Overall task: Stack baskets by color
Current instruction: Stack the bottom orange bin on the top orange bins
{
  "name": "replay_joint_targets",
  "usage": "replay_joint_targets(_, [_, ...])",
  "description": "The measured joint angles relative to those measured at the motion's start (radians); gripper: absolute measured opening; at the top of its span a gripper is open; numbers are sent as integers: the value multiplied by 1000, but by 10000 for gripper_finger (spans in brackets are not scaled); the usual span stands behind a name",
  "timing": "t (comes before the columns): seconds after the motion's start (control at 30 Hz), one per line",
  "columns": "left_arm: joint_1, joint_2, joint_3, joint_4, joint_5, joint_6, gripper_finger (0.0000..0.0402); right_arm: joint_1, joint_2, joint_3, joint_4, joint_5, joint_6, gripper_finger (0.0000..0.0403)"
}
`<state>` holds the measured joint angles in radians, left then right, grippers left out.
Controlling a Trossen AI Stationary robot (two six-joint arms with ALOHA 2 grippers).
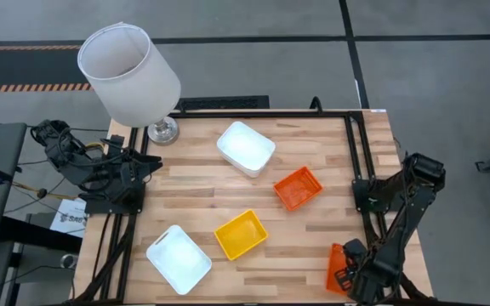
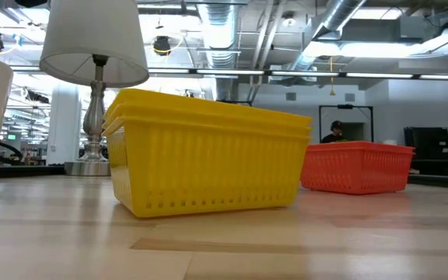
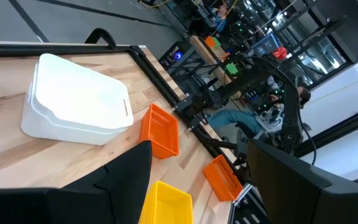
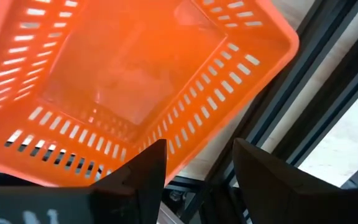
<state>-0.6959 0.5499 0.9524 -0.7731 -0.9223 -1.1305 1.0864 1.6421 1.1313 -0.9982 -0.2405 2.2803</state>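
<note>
An orange basket [image 1: 338,269] sits by the table's near right corner and fills my right wrist view [image 4: 135,74]. My right gripper [image 1: 357,274] [image 4: 194,168] points down over it, open, with the basket's slotted side wall running in between the two fingers near a corner. A second orange basket [image 1: 298,188] lies right of centre, a yellow stack [image 1: 241,234] [image 2: 208,152] in front of the middle, a white stack [image 1: 245,146] at the far centre and a white basket [image 1: 179,259] at the near left. My left gripper [image 3: 194,193] waits open over the left edge. My right gripper stands with one finger [image 4: 148,171] inside the orange basket's side wall [image 4: 185,130] and the other outside it, coming from above. I cannot tell whether either finger touches the wall.
A lamp with a large white shade [image 1: 129,72] stands at the far left corner. Black frame rails [image 1: 357,161] run along the table's right side, close beside the orange basket and my right arm. Bare wood lies between the baskets.
</note>
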Motion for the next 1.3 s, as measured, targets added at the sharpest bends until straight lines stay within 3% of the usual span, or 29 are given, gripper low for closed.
replay_joint_targets(0.43, [0,-1,0,0,0,1,252,-23,80,0,40,-85,-138,205])
replay_joint_targets(0.67, [0,-1,0,0,-1,8,252,-59,82,0,20,-28,-228,205])
replay_joint_targets(0.83, [0,-1,0,-3,-2,23,252,-132,81,0,-44,87,-348,205])
replay_joint_targets(1.03, [0,-1,0,-4,-27,30,252,-233,73,11,-104,100,-468,201])
replay_joint_targets(1.3, [0,-1,0,-4,-28,25,252,-221,72,48,-88,90,-324,186])
